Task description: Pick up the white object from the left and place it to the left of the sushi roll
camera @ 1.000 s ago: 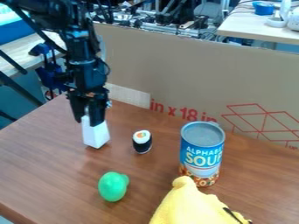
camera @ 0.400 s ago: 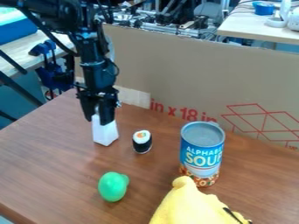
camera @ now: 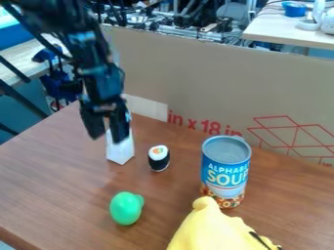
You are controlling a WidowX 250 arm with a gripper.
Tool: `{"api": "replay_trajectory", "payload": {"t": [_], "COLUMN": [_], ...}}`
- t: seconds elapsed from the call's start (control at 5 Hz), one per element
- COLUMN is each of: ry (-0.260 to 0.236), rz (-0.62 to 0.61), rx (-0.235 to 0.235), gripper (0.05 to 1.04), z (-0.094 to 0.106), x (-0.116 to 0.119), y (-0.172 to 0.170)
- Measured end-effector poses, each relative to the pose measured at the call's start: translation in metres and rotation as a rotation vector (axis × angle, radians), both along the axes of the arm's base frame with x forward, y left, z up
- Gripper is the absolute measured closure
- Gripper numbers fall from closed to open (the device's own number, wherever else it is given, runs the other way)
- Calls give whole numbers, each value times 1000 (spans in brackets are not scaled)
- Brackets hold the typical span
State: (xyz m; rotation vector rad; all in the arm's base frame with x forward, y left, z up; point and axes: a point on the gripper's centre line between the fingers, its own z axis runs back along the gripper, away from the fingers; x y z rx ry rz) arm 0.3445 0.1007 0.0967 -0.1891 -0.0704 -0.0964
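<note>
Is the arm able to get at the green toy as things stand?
Probably yes. The gripper hangs by the white block, jaws apart, and nothing covers or leans on the green toy. The toy sushi stands off to one side. Full reach can't be confirmed from here.
</note>
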Motion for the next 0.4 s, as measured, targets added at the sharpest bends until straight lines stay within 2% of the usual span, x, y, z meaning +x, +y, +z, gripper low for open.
{"api": "replay_trajectory", "payload": {"t": [0.2, 0.4], "ry": [-59, -4], "rz": [-11, -33], "rx": [30, 169], "gripper": [79, 82], "z": [29, 41], "x": [-19, -52], "y": [-6, -16]}}
